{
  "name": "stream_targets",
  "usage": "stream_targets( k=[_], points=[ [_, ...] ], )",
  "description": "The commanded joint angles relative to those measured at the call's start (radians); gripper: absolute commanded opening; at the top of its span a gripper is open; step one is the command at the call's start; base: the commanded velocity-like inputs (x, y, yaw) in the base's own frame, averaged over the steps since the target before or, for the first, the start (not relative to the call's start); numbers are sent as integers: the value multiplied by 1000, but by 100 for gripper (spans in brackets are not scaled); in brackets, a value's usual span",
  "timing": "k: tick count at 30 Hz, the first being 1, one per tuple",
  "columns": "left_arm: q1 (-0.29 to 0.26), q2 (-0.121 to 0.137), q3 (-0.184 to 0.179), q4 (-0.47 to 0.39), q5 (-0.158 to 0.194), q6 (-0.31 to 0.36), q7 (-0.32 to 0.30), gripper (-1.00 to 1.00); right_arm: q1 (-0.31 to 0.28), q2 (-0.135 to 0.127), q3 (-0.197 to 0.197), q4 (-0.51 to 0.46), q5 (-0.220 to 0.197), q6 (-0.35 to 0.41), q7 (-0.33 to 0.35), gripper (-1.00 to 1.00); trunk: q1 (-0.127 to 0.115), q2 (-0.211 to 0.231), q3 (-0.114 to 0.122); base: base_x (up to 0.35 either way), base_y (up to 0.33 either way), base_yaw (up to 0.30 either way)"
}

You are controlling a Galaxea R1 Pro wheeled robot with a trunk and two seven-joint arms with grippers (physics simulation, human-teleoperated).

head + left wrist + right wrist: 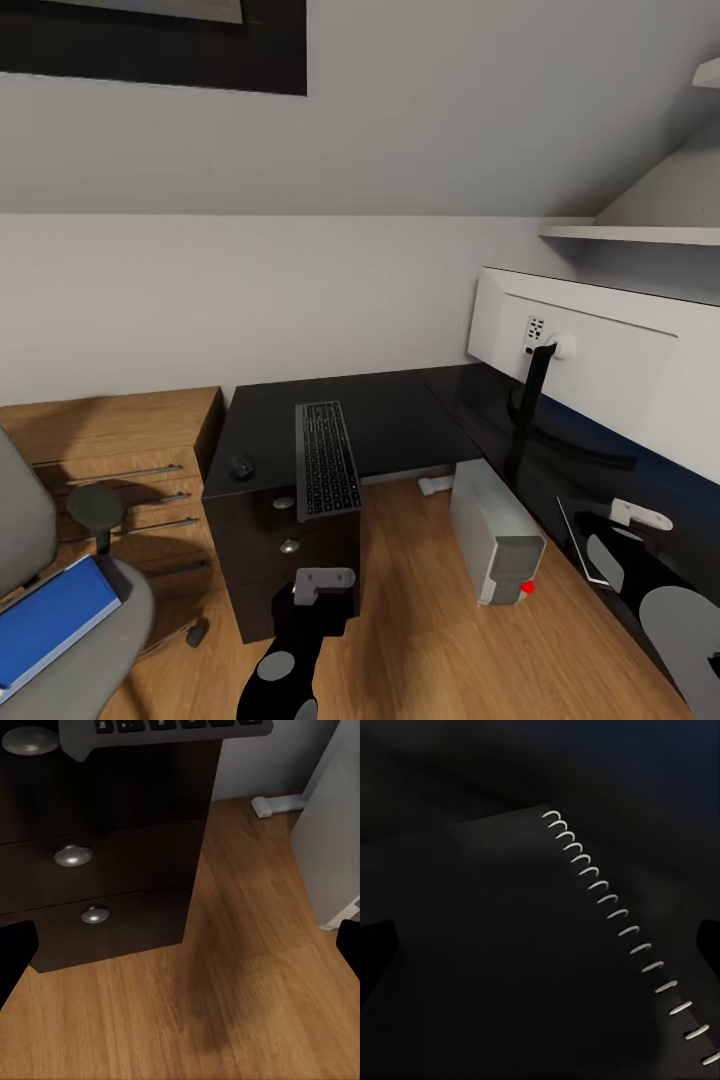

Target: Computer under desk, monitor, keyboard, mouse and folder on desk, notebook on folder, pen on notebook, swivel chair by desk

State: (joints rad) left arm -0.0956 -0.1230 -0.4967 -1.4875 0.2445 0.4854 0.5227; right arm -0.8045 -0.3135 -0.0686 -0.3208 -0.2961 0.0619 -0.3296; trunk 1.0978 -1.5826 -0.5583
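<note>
A dark keyboard [327, 460] lies on the black L-shaped desk [400, 410], its near end hanging over the front edge; that end [161, 731] also shows in the left wrist view. A dark mouse [242, 465] rests to its left. The white monitor [600, 360] stands on the desk's right wing, its back to me. On the floor by the desk stands the grey computer tower [495, 535]. A blue folder [55, 620] lies on the swivel chair [90, 640]. My left gripper [322, 590] hangs open over the floor before the drawers. My right gripper [640, 517] is open above a dark spiral notebook [510, 945].
A wooden dresser [120, 450] stands left of the desk, behind the chair. The desk's drawer unit with round metal knobs [73, 856] sits under the keyboard. A small white object [435, 485] lies on the wooden floor [225, 1005]. A white shelf [630, 235] hangs above the monitor.
</note>
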Motion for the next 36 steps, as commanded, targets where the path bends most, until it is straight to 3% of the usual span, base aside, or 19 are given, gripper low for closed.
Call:
stream_targets(
  k=[1,36],
  points=[
    [-1,0,-2,-1,10,2,10,100,1,0,1,28,-17,8,0,100,0,0,-1,0,0,0],
    [-1,3,-2,24,9,2,8,100,1,1,2,28,-37,12,0,100,0,0,-1,-31,29,0]
  ],
)
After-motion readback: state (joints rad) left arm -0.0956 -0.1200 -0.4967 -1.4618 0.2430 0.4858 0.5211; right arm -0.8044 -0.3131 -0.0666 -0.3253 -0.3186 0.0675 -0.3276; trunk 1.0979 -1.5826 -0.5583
